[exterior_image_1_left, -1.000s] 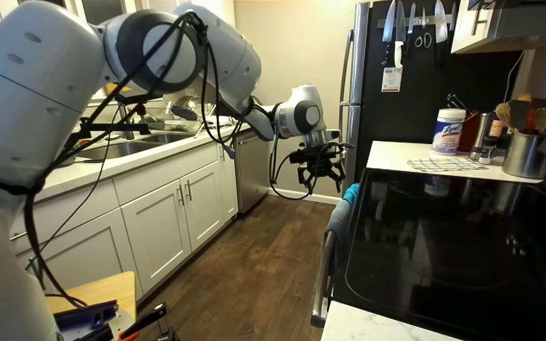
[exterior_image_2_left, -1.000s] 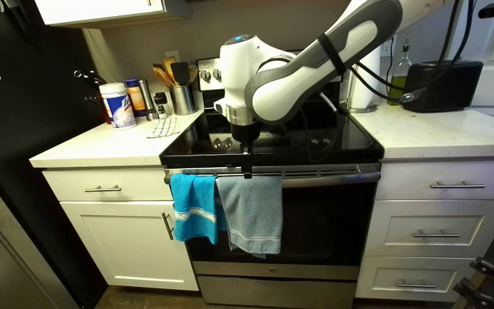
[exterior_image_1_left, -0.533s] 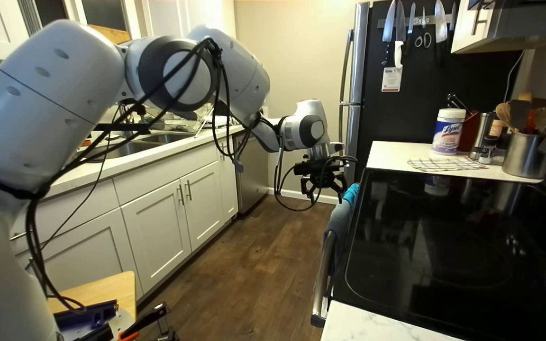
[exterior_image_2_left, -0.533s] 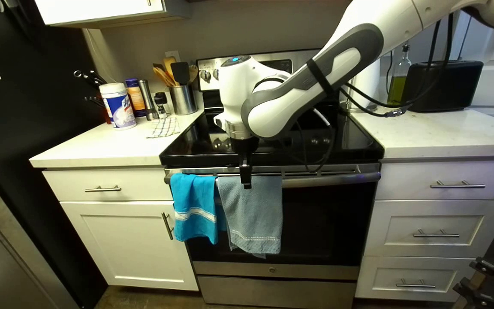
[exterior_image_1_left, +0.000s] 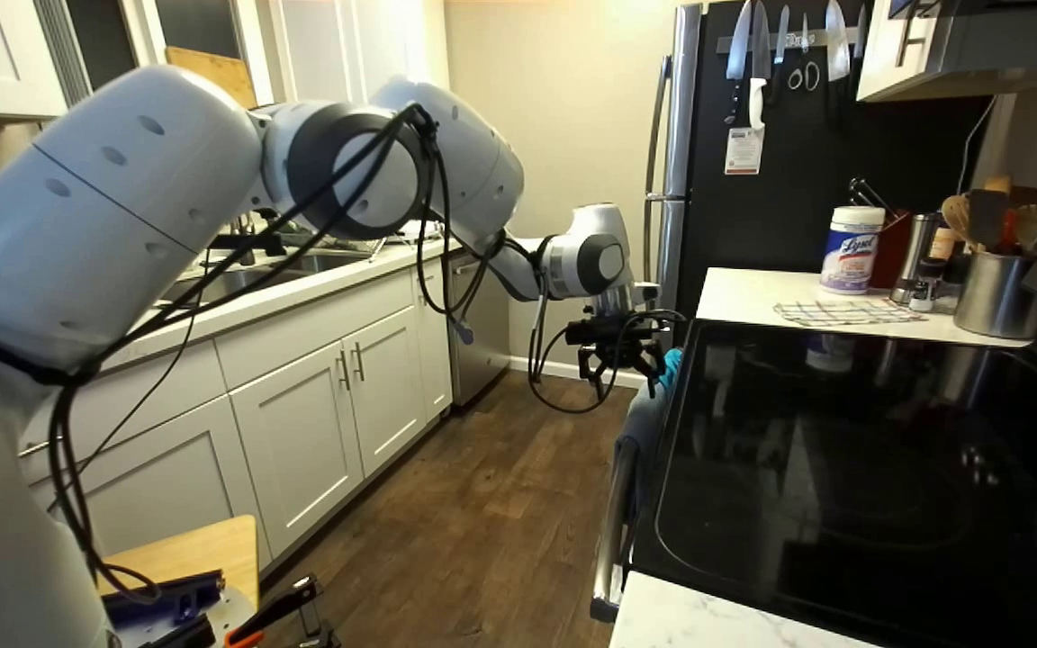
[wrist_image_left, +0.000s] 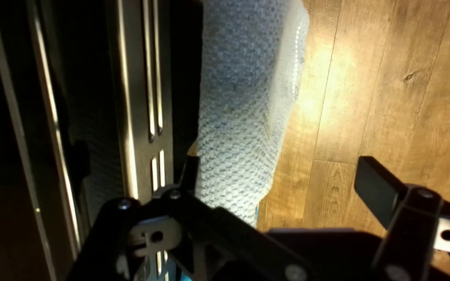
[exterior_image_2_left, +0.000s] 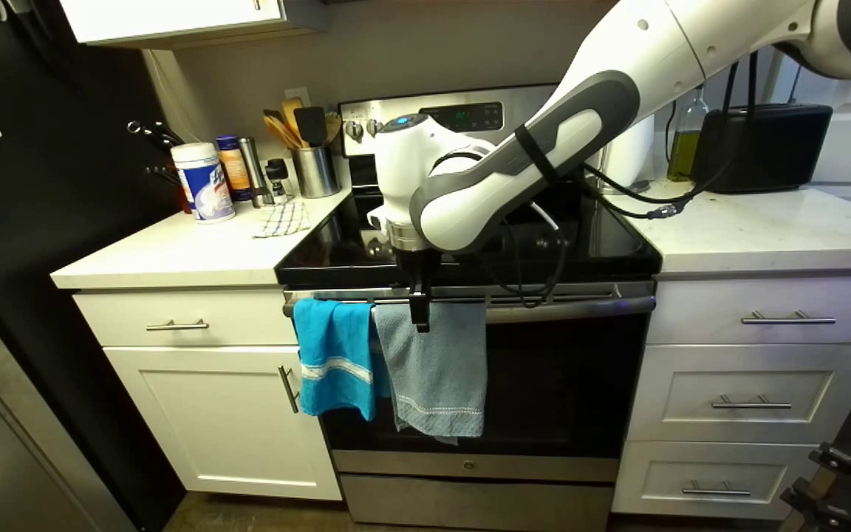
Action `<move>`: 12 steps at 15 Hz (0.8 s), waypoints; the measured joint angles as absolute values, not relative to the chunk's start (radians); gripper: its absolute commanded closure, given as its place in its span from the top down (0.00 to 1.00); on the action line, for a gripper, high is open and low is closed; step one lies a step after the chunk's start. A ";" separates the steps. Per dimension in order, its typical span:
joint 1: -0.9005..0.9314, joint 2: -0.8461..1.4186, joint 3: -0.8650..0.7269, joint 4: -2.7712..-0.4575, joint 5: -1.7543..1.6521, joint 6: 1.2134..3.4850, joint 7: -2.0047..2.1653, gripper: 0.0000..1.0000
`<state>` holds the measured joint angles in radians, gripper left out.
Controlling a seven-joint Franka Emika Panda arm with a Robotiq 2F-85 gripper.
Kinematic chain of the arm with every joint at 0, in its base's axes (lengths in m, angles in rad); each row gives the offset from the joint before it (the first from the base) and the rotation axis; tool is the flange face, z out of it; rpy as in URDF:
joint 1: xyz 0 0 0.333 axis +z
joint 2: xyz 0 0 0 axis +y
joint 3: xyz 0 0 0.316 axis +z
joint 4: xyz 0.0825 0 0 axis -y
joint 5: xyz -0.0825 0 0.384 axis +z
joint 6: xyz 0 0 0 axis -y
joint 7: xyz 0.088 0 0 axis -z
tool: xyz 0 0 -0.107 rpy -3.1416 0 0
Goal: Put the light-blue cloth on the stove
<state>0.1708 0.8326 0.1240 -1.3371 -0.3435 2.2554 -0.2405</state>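
Observation:
The light-blue cloth, greyish with a pale stitched line, hangs over the oven handle. It also shows in an exterior view and in the wrist view. The black glass stove is above and behind it; it shows in an exterior view. My gripper is open and empty, pointing down at the top of the cloth. In the wrist view one finger is at the cloth's stove-side edge and the other is over the floor. I cannot tell whether they touch the cloth. The gripper shows in both exterior views.
A bright blue towel with a white stripe hangs on the same oven handle, beside the light-blue cloth. A wipes canister, a checked cloth and a utensil pot stand on the counter beside the stove.
My gripper has moved down, and slightly toward the stove, from above the oven handle to the height of the cloth's upper part. The cloths have not moved.

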 measured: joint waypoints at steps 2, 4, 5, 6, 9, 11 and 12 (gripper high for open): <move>0.168 0.846 0.117 -1.323 -0.335 2.255 -0.240 1.00; 0.161 0.851 0.111 -1.312 -0.324 2.255 -0.240 1.00; 0.159 0.852 0.110 -1.308 -0.319 2.255 -0.240 1.00; 0.159 0.852 0.109 -1.303 -0.318 2.255 -0.240 1.00; 0.158 0.853 0.105 -1.292 -0.317 2.255 -0.241 1.00; 0.159 0.854 0.105 -1.288 -0.317 2.255 -0.243 1.00; 0.159 0.854 0.105 -1.287 -0.317 2.255 -0.248 1.00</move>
